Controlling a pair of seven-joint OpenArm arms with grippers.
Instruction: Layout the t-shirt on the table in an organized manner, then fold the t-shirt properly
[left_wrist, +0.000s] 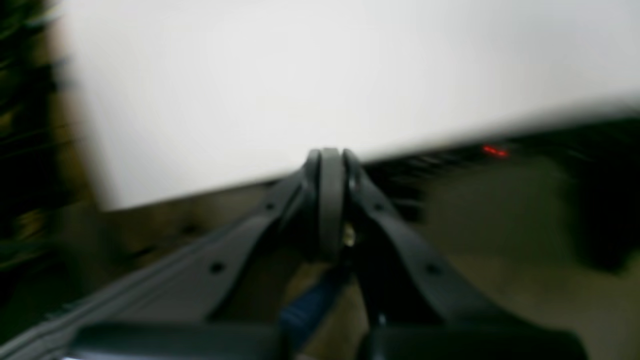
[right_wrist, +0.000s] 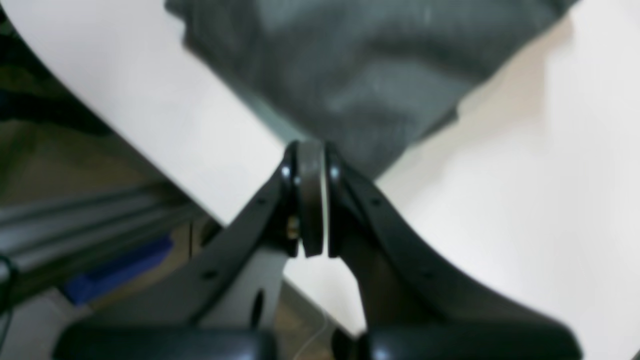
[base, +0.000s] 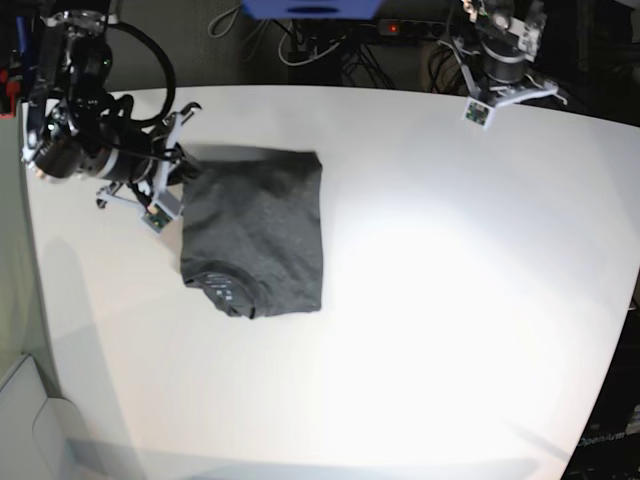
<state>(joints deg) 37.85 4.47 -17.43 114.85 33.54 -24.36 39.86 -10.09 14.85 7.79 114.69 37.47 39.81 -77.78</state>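
Apart from lettering beginning "Open" at the lower right edge of the base view, no writing could be read anywhere in these views. The t-shirt (base: 258, 225) carried a small printed neck label (base: 220, 290) near its lower left edge in the base view (pale marks only, too small to make out).

Blue object (base: 312, 8) at far edge; power strip, red light (base: 392, 29), cables (base: 300, 45) behind.

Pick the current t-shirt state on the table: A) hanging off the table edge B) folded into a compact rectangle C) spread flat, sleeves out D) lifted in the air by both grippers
B: in the base view the t-shirt lies as a compact folded rectangle, no sleeves sticking out, fully on the table; the left gripper is far from it and the right gripper sits at its edge.
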